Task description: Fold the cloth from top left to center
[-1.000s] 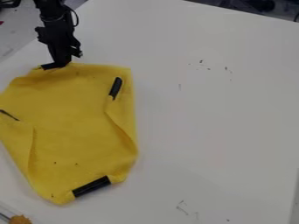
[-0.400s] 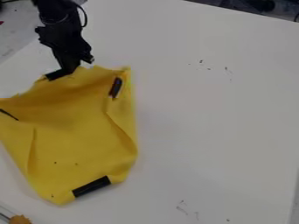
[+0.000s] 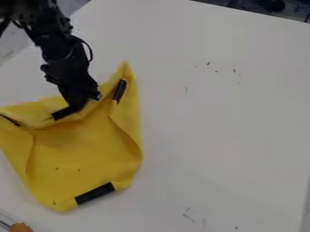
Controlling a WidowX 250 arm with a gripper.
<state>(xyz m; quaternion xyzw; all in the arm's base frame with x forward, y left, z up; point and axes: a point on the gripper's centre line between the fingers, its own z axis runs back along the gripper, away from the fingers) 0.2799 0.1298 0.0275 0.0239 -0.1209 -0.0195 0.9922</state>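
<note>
Camera view: my gripper [image 3: 76, 106] is closed on the upper edge of the cloth [image 3: 66, 154], pinching it by the black strip [image 3: 64, 112] there. Since the earlier frames I have drawn that edge down the view and a little to the right. It lay spread out near the far end of the cloth; now it is raised and bunched on both sides of my gripper, with a shaded hollow just below it. Up and to the right of my gripper, the edge peaks into a point, close to a second strip [image 3: 120, 91].

That tells me the fold is under way but unfinished. The middle of the cloth is still below my gripper, so I judge that I need to carry the edge somewhat farther down, lower it and let go. The lower end, with its own strip [image 3: 94, 193], lies where it did on the tabletop [image 3: 218, 122], so the cloth as a whole seems not to be sliding after me. If I pull too flat, it might; if I release too soon, the raised edge could spring back.
</note>
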